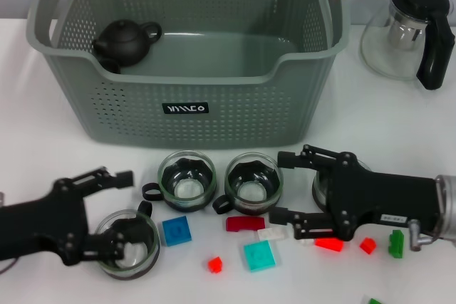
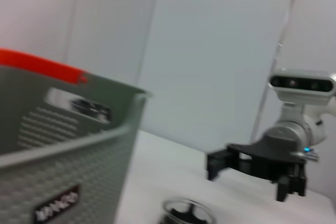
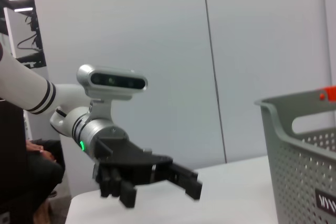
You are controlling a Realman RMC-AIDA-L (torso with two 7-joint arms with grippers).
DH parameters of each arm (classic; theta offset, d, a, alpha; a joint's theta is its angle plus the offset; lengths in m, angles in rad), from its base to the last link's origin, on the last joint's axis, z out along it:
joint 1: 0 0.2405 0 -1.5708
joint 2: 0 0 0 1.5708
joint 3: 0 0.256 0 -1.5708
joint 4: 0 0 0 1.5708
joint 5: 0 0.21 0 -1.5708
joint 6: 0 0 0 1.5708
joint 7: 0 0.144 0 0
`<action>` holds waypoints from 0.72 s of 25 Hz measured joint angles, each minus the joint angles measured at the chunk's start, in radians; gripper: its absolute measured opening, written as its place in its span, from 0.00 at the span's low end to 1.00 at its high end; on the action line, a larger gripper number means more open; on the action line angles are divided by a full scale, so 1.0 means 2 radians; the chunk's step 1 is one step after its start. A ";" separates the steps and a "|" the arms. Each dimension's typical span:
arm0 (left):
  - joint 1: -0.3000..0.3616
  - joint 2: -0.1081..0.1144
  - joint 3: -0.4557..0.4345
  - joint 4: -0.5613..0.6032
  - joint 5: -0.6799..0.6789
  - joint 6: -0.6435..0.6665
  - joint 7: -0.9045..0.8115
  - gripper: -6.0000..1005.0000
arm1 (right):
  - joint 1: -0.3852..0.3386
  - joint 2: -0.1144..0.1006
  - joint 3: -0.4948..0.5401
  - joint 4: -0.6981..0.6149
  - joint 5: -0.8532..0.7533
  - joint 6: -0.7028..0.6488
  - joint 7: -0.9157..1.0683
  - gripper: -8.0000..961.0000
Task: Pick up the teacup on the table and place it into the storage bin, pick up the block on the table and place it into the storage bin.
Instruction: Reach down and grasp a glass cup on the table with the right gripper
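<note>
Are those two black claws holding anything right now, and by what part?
Neither holds anything. The left pincer is open above a glass teacup. The right pincer is open over another teacup.

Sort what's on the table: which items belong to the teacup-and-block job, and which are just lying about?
Job items: storage bin; glass teacups; loose blocks; left gripper, open above one teacup; right gripper, open over another cup.

Lying about: black teapot inside the bin; glass pitcher beside the bin.
</note>
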 joint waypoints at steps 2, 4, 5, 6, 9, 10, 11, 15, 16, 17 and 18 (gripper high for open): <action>0.003 0.001 -0.018 0.003 0.000 0.004 0.003 0.94 | -0.008 0.000 -0.013 -0.034 -0.004 -0.004 0.046 0.95; 0.005 0.002 -0.037 0.006 -0.002 0.006 0.006 0.94 | -0.017 0.001 -0.029 -0.082 -0.016 -0.007 0.104 0.95; 0.006 0.002 -0.042 0.006 -0.003 0.006 0.007 0.94 | -0.020 0.002 -0.038 -0.112 -0.027 -0.009 0.143 0.95; 0.006 0.003 -0.047 0.006 -0.003 0.006 0.008 0.94 | -0.022 0.003 -0.047 -0.148 -0.039 -0.012 0.182 0.94; 0.005 0.003 -0.049 0.005 -0.003 0.006 0.009 0.94 | -0.024 0.003 -0.075 -0.244 -0.080 -0.021 0.284 0.94; 0.004 0.003 -0.049 0.005 -0.004 0.005 0.009 0.94 | -0.022 0.003 -0.087 -0.277 -0.094 -0.024 0.313 0.94; 0.003 0.003 -0.049 0.004 -0.004 0.003 0.009 0.94 | -0.020 0.002 -0.098 -0.309 -0.109 -0.026 0.342 0.94; 0.003 0.003 -0.049 0.002 -0.005 -0.002 0.009 0.94 | 0.010 0.000 -0.118 -0.393 -0.182 -0.037 0.420 0.94; 0.003 0.002 -0.050 0.002 -0.005 -0.002 0.010 0.94 | 0.020 0.000 -0.120 -0.406 -0.198 -0.043 0.432 0.94; 0.003 0.002 -0.052 0.001 -0.006 -0.002 0.012 0.94 | 0.032 0.001 -0.120 -0.416 -0.218 -0.052 0.444 0.94; 0.002 0.002 -0.054 0.001 -0.006 -0.002 0.013 0.94 | 0.047 0.001 -0.120 -0.421 -0.239 -0.061 0.454 0.94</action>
